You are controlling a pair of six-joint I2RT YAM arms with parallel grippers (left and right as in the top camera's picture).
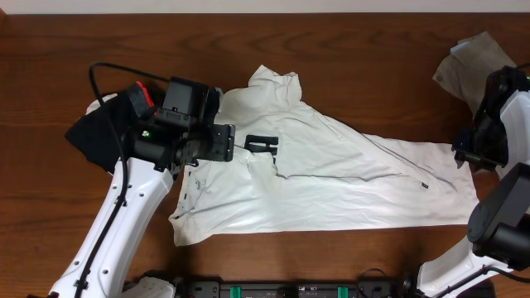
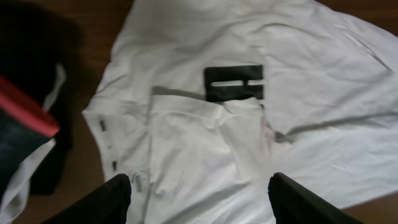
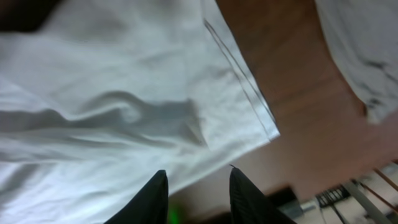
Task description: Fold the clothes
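A large white T-shirt (image 1: 348, 182) lies spread over the middle of the wooden table (image 1: 348, 33), with its long side running from left to right. It is not flat. There are many wrinkles, and near the dark block lettering (image 1: 263, 145) a part of the cloth is turned over, so the print is half covered. One end of the shirt is bunched toward the far side of the table, and the straight hem reaches the right side.

The left gripper (image 2: 199, 202) hangs above the left part of the shirt, just beside the lettering. Its two fingers (image 2: 115, 196) are spread wide and nothing is between them. In the wrist view the cloth lies below them and is not pinched.

The right gripper (image 3: 198, 193) is over the right end of the shirt, near the corner of the hem. Its fingers (image 3: 149, 199) also stand apart, with a narrower gap, and they hold nothing.

A black garment (image 1: 91, 136) lies at the left side, partly under the left arm, and its red-edged waistband (image 1: 141, 91) shows close to the wrist. I cannot tell if it touches the shirt, because the arm hides that place. A khaki-grey garment (image 1: 472, 66) lies crumpled at the far right corner, apart from the shirt.
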